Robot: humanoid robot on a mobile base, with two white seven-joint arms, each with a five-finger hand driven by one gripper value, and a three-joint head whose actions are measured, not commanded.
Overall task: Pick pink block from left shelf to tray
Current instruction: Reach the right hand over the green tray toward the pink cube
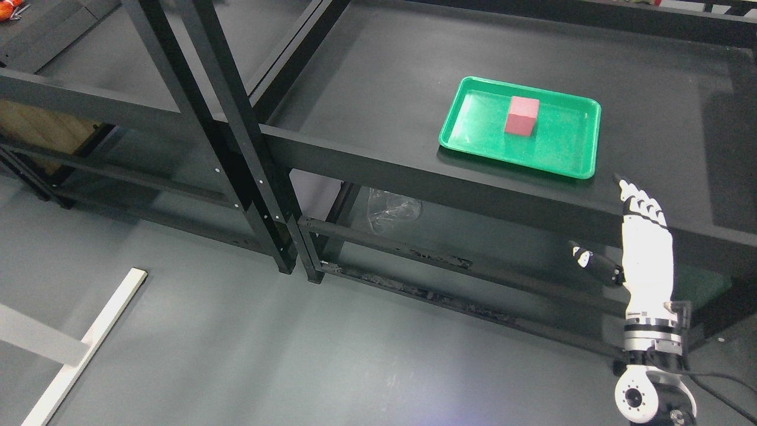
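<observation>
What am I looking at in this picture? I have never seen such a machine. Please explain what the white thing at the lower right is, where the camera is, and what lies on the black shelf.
The single picture comes from a camera on the head of a humanoid robot, looking down at black metal shelves. The white jointed thing is the robot's right hand; its arm comes in from the lower right. Its fingers are stretched out and hold nothing, and it is in front of the right shelf's front edge. The left arm is not in view. On that shelf lies a shallow green plastic tray, and a small pink cube-shaped block sits inside the tray, apart from the hand. Another black shelf stands to the left. Below, some clear crumpled plastic is visible.
</observation>
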